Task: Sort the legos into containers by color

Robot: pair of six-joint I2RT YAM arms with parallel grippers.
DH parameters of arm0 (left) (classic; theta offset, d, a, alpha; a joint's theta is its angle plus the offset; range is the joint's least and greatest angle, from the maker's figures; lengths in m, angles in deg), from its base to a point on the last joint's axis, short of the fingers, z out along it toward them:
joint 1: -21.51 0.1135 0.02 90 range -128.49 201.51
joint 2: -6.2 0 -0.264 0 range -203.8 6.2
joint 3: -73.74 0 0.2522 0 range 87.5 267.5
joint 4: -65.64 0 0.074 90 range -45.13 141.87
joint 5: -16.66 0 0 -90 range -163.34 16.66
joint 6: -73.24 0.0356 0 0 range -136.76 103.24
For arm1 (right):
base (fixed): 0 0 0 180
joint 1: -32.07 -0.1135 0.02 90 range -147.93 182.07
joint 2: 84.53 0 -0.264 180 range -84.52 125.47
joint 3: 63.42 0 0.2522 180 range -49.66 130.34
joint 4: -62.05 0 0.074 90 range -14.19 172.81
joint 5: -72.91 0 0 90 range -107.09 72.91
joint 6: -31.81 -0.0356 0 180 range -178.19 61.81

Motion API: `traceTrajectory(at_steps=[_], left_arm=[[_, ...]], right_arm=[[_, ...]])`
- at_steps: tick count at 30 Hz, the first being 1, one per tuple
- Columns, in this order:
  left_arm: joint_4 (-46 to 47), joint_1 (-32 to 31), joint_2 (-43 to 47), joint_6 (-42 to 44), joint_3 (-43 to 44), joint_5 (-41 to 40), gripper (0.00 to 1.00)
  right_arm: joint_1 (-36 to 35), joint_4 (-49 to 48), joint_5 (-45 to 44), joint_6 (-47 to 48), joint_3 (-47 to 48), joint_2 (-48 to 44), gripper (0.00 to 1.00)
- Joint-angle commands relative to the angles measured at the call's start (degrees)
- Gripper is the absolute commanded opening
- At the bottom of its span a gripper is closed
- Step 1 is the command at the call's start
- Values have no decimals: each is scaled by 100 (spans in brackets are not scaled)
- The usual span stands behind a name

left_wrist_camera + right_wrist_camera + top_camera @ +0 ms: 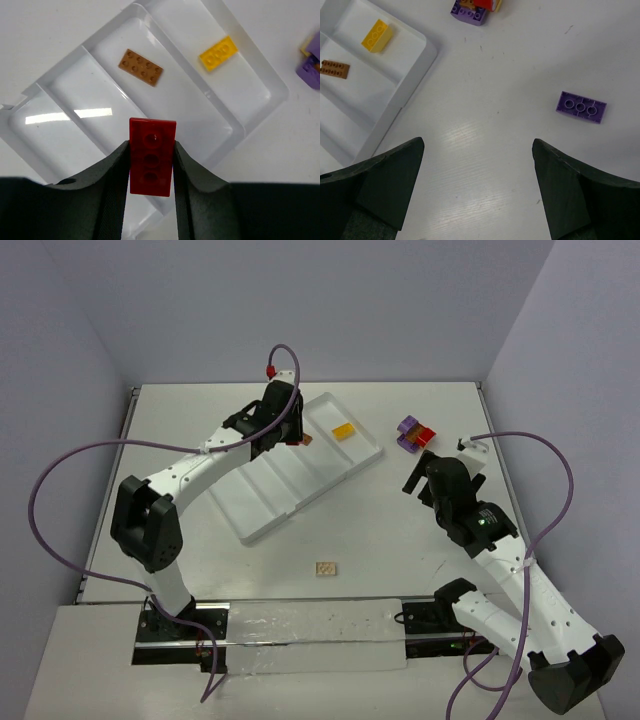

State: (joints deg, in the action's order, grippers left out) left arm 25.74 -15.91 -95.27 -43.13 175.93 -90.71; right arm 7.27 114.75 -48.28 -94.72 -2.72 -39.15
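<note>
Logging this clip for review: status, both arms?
Left jaws shut on red lego over tray. Right jaws open, empty. Nothing in the way.

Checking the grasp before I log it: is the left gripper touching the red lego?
Touching. In the left wrist view, the left gripper has both fingers pressed flush against the long edges of the red lego, with no gap.

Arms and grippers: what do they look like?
Left arm and right arm: white links, black joints, a purple cable trailing each. Left gripper and right gripper: two dark, matte, wedge-shaped fingers each.
</note>
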Motion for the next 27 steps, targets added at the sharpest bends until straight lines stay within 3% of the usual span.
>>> traceTrajectory(at_steps=[1, 11, 15, 17, 20, 27], left_arm=[[-25, 286, -801, -264, 523, 56, 20], [-106, 747, -1564, -372, 759, 64, 27], [-50, 868, -1781, -394, 708, 365, 38], [-117, 868, -1885, -400, 795, 342, 58], [-153, 868, -1948, -368, 824, 289, 75], [-213, 723, -1100, -364, 507, 284, 77]], right_arm=[[36, 158, -281, -3, 281, -90, 96], [45, 193, -361, -29, 142, -109, 96], [45, 128, -335, 14, 148, -12, 96], [42, 99, -323, 44, 164, 54, 96], [45, 71, -299, 42, 200, 111, 96], [37, 9, -203, 33, 212, 153, 96]])
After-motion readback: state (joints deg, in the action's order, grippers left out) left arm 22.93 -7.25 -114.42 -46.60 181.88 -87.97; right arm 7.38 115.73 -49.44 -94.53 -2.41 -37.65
